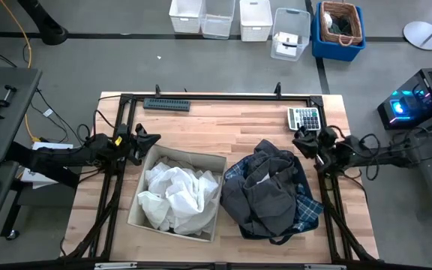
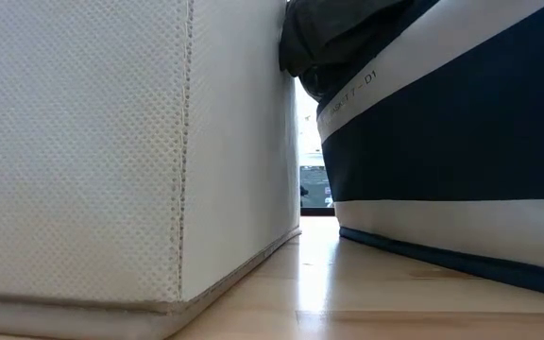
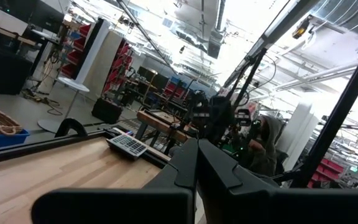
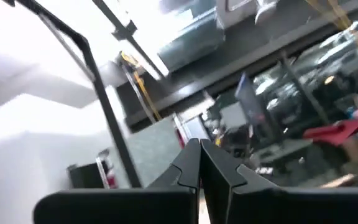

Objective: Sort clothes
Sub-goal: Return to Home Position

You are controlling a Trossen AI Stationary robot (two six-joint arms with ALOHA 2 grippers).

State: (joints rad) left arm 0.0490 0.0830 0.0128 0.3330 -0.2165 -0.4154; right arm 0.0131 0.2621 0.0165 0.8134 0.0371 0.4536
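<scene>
White garments fill the beige fabric bin at the table's middle left. A dark grey garment lies heaped over the blue-and-white plaid shirt in the navy bin, whose wall shows in the low view with dark cloth hanging over its rim. My left gripper is shut and empty beside the beige bin's far left corner. My right gripper is shut and empty just beyond the navy bin's far right corner. No beige-tan garment shows.
A calculator lies at the far right of the table, close to my right gripper. A dark strip lies at the far edge. White bins and a wicker basket stand on the floor beyond the table.
</scene>
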